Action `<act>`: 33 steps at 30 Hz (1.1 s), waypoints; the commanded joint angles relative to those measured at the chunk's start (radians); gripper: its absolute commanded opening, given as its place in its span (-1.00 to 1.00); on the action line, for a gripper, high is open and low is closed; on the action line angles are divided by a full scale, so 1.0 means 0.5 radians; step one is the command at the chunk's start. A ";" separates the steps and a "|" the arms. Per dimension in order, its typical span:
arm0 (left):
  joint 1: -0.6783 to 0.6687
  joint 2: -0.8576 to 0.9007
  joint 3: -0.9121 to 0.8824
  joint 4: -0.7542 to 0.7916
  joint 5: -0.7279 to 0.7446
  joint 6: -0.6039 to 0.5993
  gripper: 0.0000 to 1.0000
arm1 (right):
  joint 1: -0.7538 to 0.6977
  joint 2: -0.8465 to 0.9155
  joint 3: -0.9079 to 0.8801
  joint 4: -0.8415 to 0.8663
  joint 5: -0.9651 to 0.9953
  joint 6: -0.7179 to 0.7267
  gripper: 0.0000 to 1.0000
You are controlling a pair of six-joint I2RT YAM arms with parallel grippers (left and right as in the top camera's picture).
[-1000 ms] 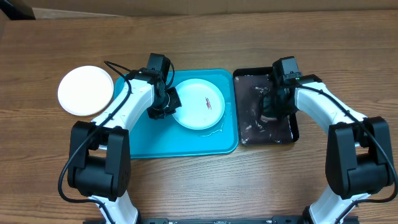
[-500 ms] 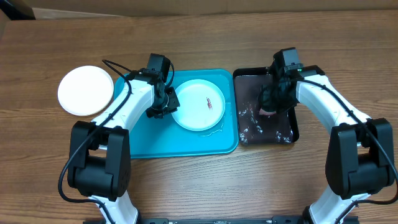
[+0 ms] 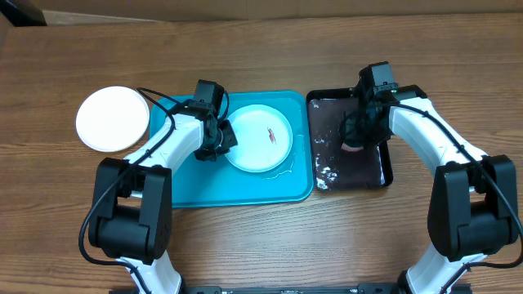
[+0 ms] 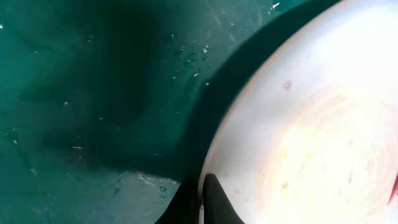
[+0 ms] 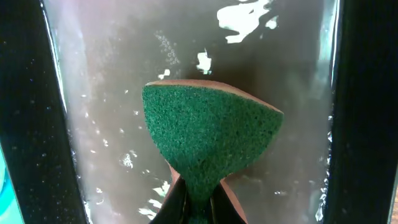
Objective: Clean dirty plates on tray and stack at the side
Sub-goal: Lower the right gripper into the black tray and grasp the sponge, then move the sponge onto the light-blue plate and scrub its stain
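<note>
- Wood-grain surface point(image 3: 261, 237) fills the view, with both arms reaching in from the near edge.
- On it sits the tray point(image 3: 204, 184), turquoise, rim raised, set centre-left. Its floor is wet, with droplets showing in the left wrist view.
- Just to its right, nearly touching, is the black tray point(image 3: 384, 175). It's smaller and glossy, and it holds murky water with white flecks of foam.
- Off to the far left on the bare wood lies the white plate point(image 3: 113, 119), flat and close beside the turquoise rim.
- The pale plate point(image 3: 260, 139) lies inside the tray, in its upper right part.
- The left end effector point(image 4: 199, 180) is at that plate's left edge. Its fingers are drawn tight together with the pale plate's rim pinched between them.
- The right end effector point(image 5: 194, 208) is over the black tray, clamped on the sponge point(image 5: 208, 137). The sponge is squeezed narrow at the grip and fans out beyond it, green scrub face up to the camera. Whether it touches the water, I can't tell.
- Smallest of all is a reddish smear point(image 3: 269, 135) near the middle of the pale plate.
</note>
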 commanded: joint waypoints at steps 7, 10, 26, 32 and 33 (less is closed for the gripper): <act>-0.013 0.019 -0.016 -0.009 -0.008 0.014 -0.92 | 0.093 -0.110 0.272 -0.241 0.056 0.030 -0.92; -0.013 0.019 -0.016 -0.008 -0.008 0.013 -0.92 | 0.182 -0.096 0.242 -0.234 0.229 0.031 -0.92; -0.013 0.019 -0.016 -0.014 -0.008 0.028 -0.92 | 0.247 -0.087 0.166 -0.142 0.294 0.072 -0.92; -0.013 0.019 -0.016 -0.016 -0.008 0.028 -0.92 | 0.247 -0.088 0.166 -0.167 0.422 0.203 -0.93; -0.013 0.019 -0.016 -0.016 -0.008 0.029 -0.92 | 0.247 -0.087 0.166 -0.161 0.375 0.163 -0.93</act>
